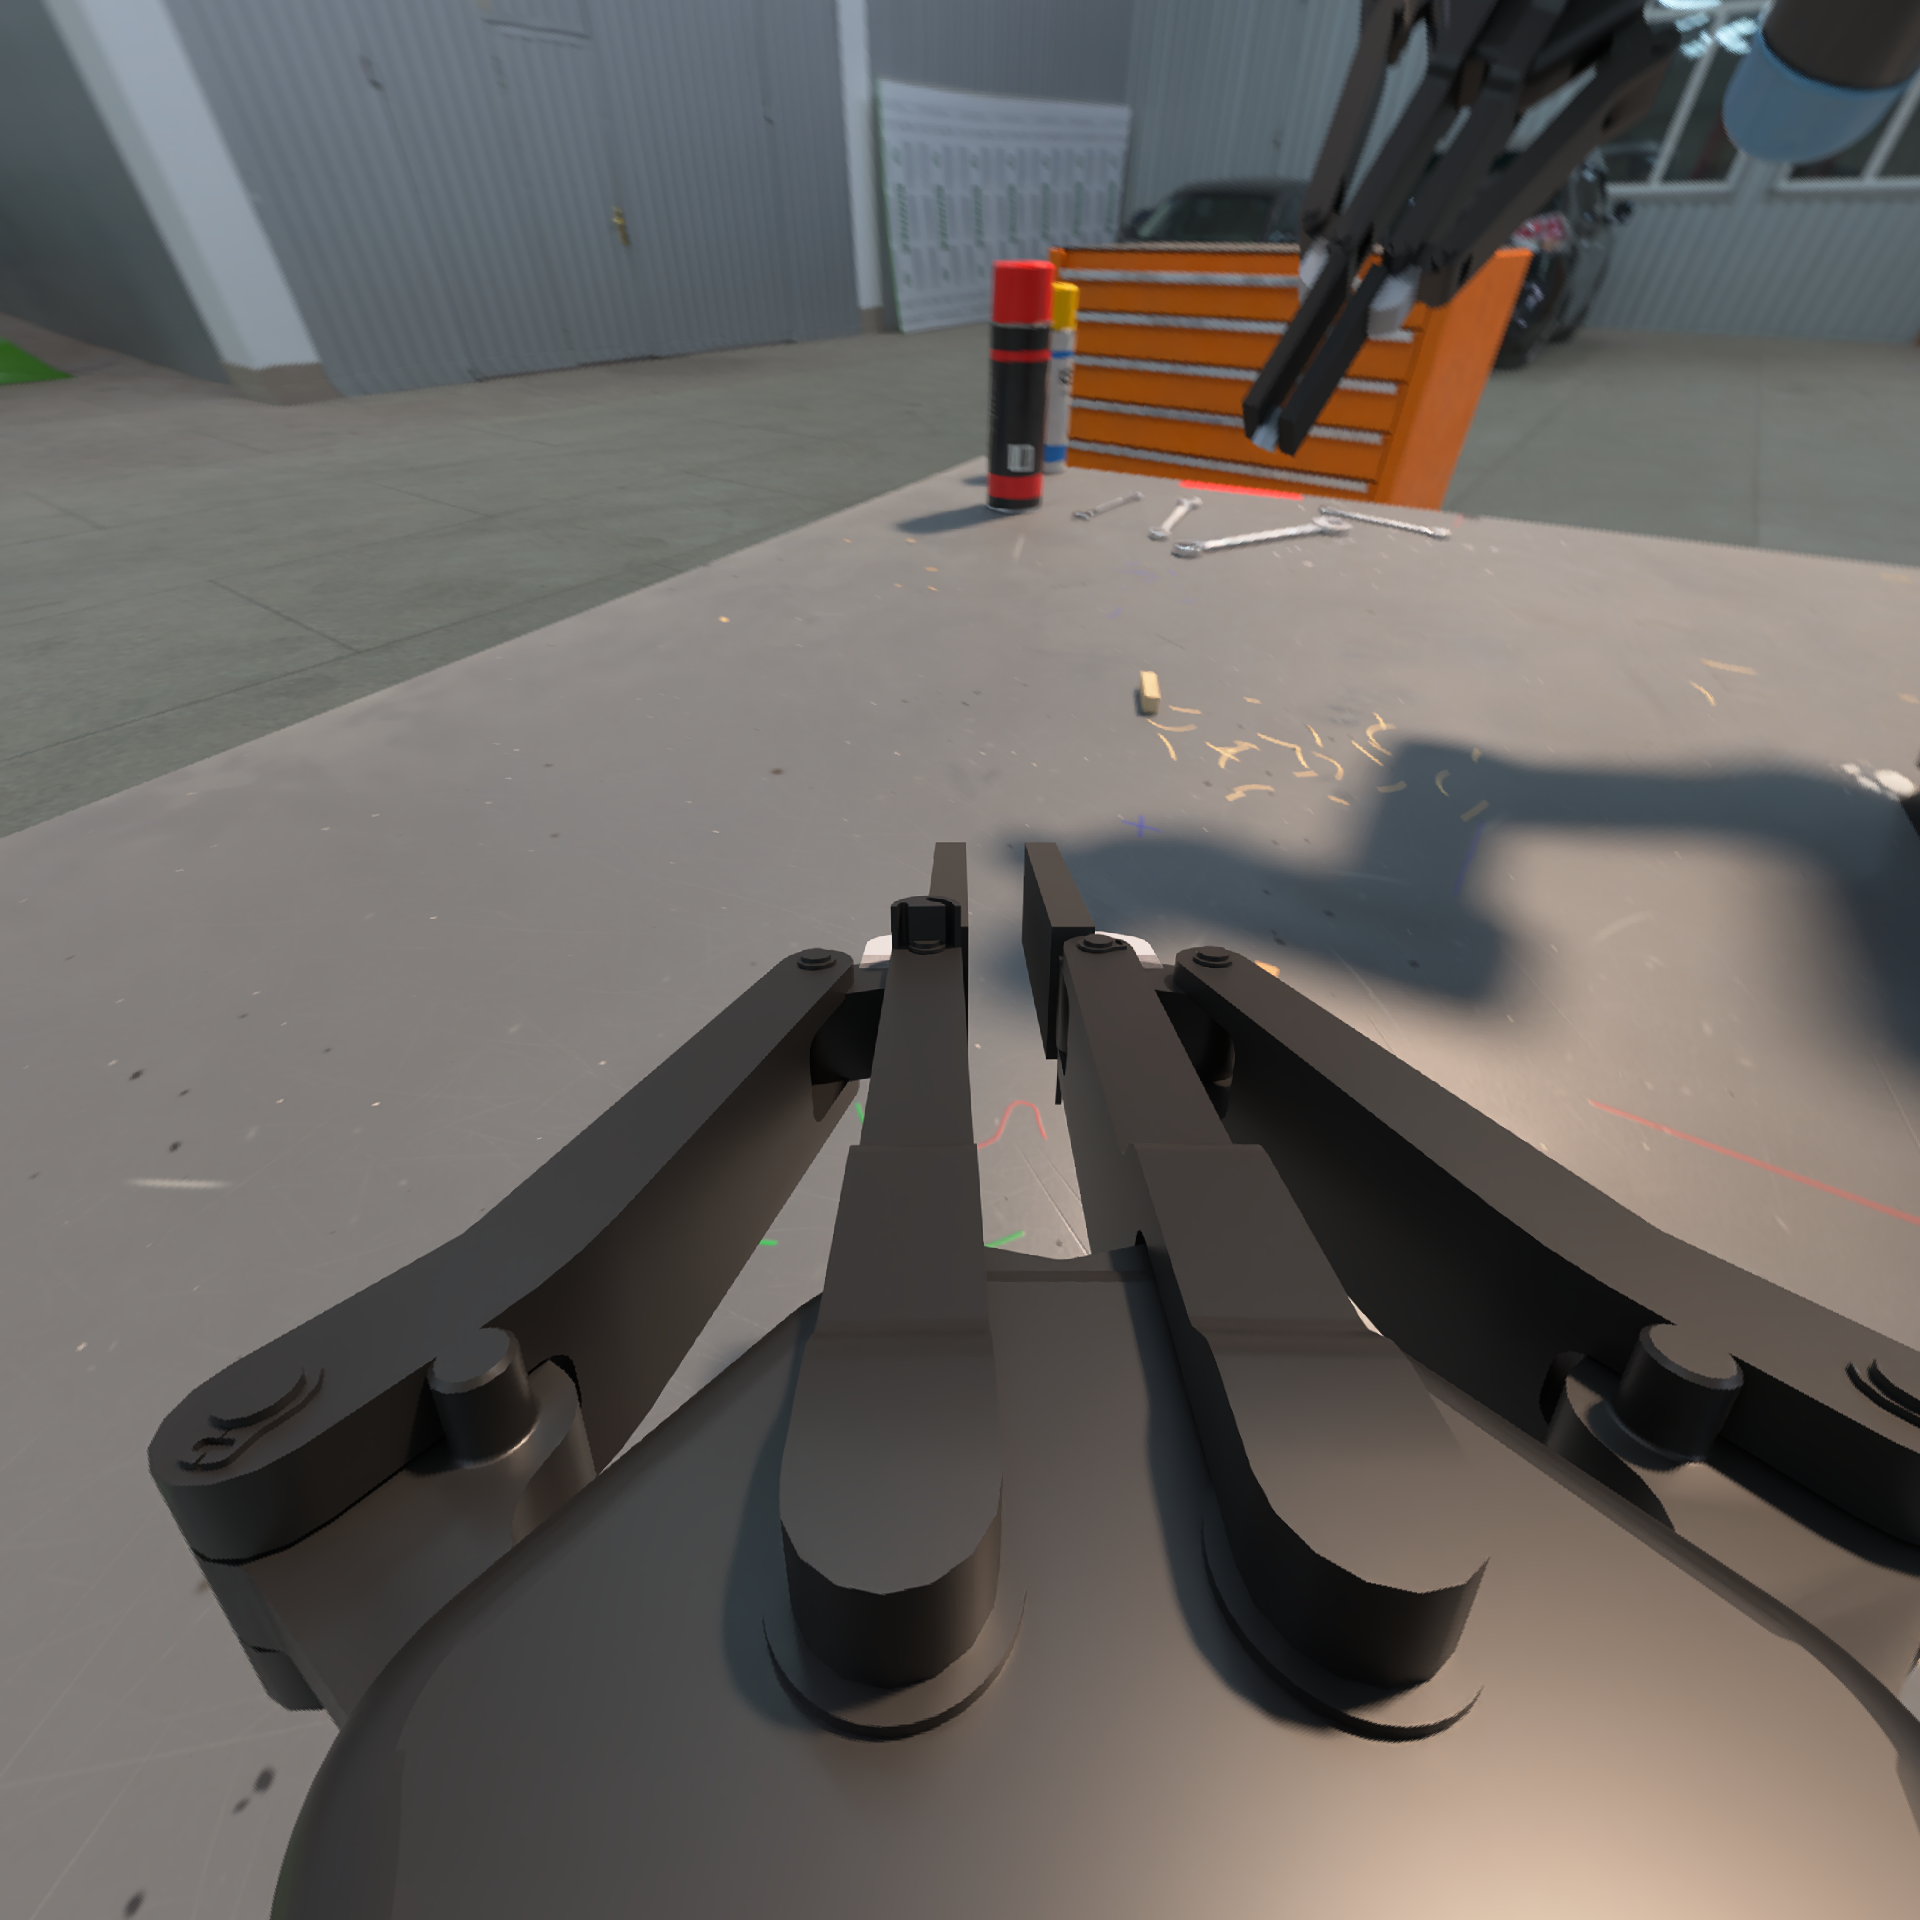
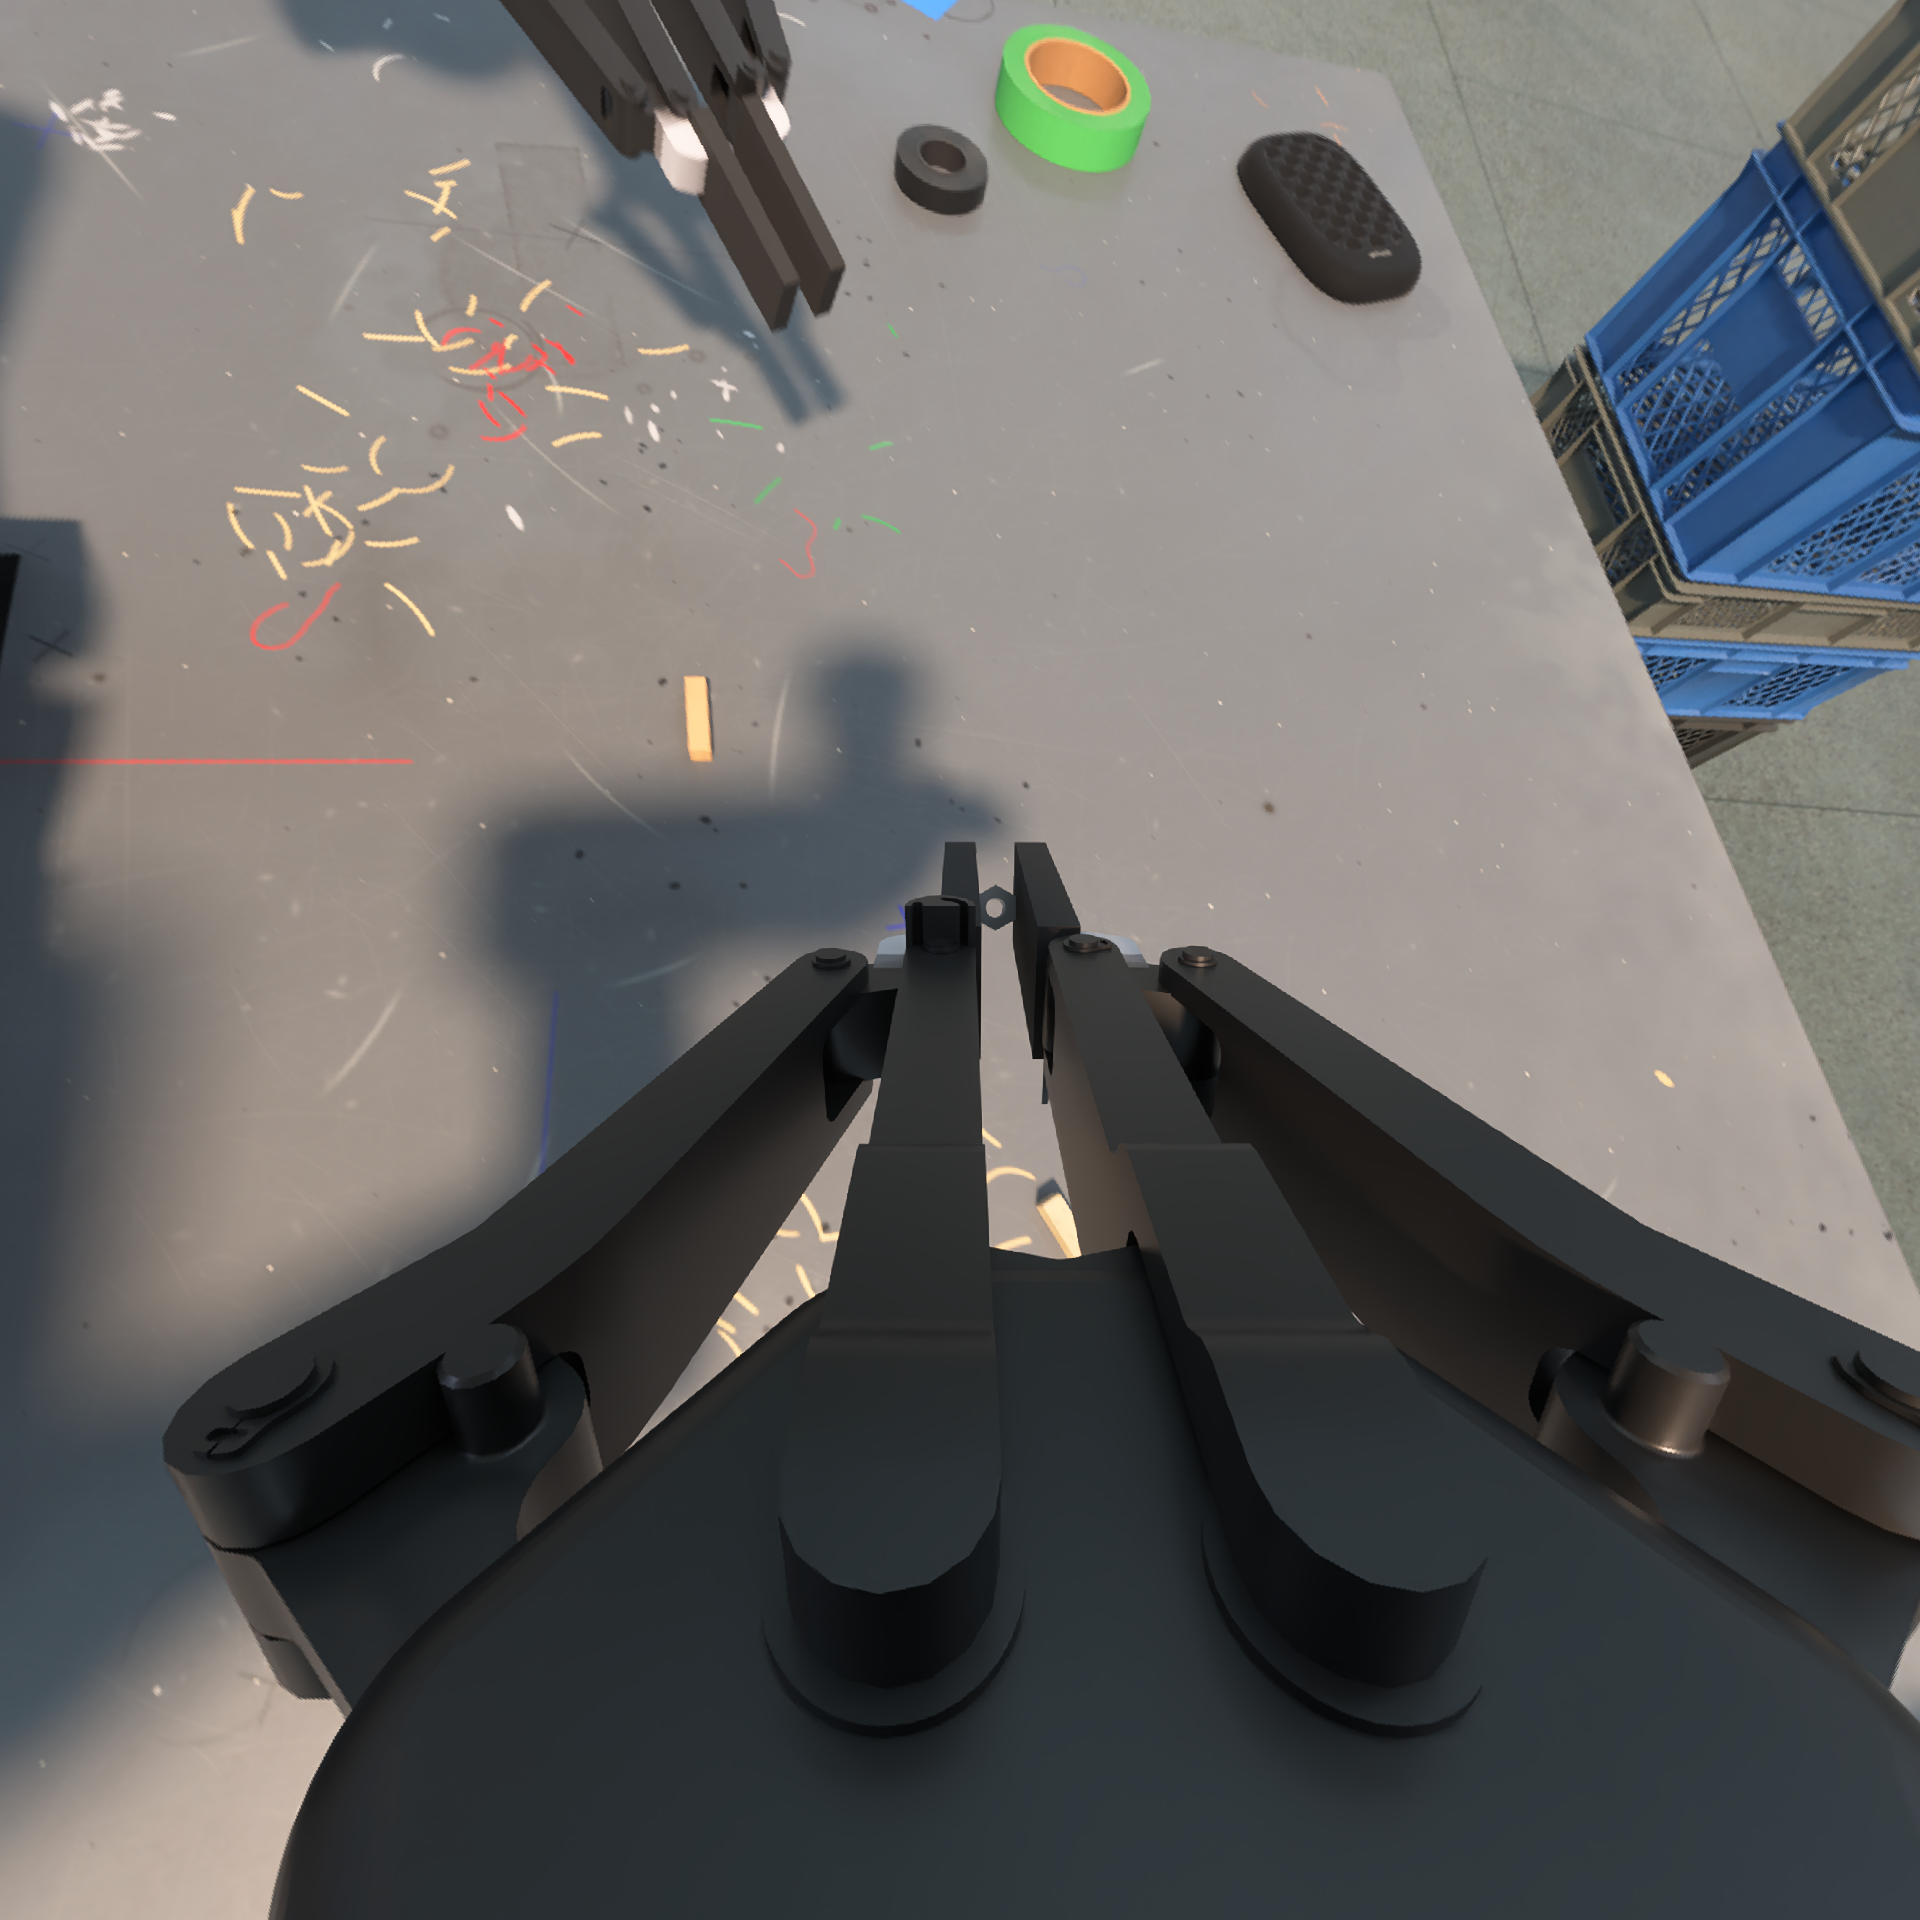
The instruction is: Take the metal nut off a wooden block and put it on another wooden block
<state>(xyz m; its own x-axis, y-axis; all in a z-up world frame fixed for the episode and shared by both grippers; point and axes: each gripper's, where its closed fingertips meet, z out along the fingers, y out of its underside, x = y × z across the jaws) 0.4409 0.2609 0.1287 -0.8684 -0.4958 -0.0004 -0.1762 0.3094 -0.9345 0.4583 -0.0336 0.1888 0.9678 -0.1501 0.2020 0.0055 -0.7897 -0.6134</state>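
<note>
Grey workbench [image 2: 1195, 644] spreads wide, its right edge beside stacked blue crates [image 2: 1766, 436]. Near centre lies one wooden block [image 2: 698, 718] with open space around. Right gripper [image 2: 992, 883] pinches the metal nut [image 2: 992, 906] above the table; left gripper [image 1: 992, 883], nearly closed, holds nothing.

We see open desk [image 2: 1195, 644] around the wooden block [image 2: 698, 719]; only the left pincer [image 2: 805, 301] hangs over the far side.

A silver nut [image 2: 992, 906] sits between the black right gripper's [image 2: 995, 883] jaws. Ahead lie a tan block [image 2: 698, 718], yellow shavings [image 2: 332, 520] and green tape [image 2: 1072, 99] on the grey table [image 2: 1299, 623].
</note>
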